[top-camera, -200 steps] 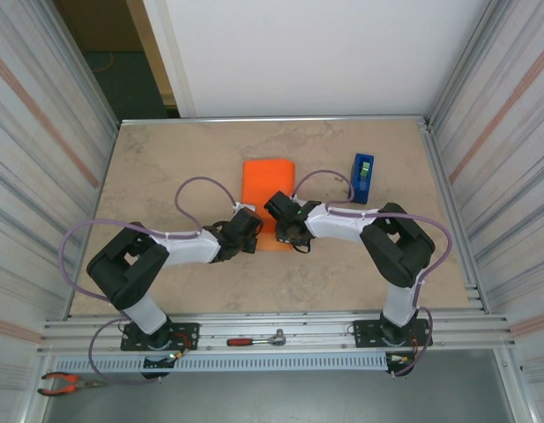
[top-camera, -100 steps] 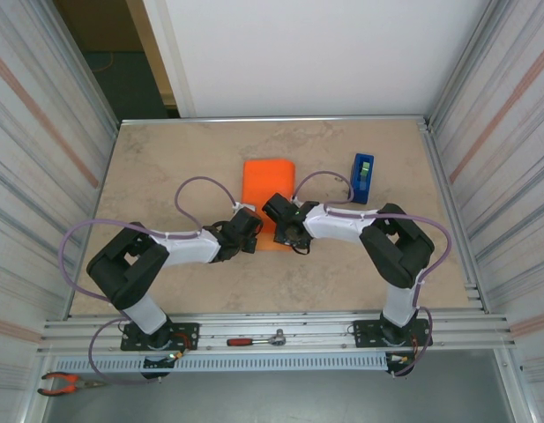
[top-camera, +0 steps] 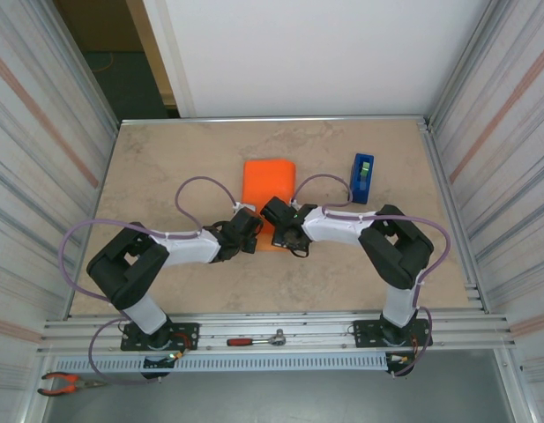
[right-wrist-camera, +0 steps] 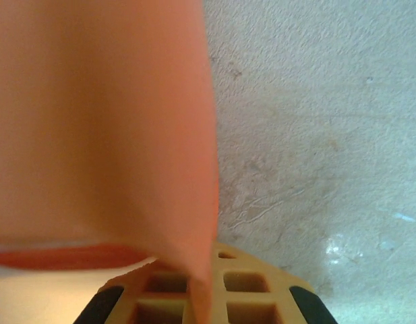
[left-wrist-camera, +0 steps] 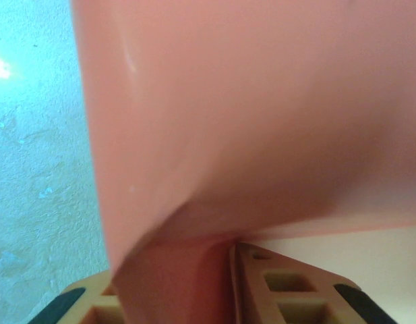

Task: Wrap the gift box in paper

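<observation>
Hiding much of the left hand [left-wrist-camera: 194, 300]: blurred paper [left-wrist-camera: 248, 115].

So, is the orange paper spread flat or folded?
Folded: the paper forms a narrow rectangle, with a crease at its near end.

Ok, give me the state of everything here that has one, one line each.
paper: folded into a narrow packet, near end pinched by the right gripper
left gripper: partly open around the paper
right gripper: shut on the paper
tape dispenser: upright, apart from the paper
</observation>
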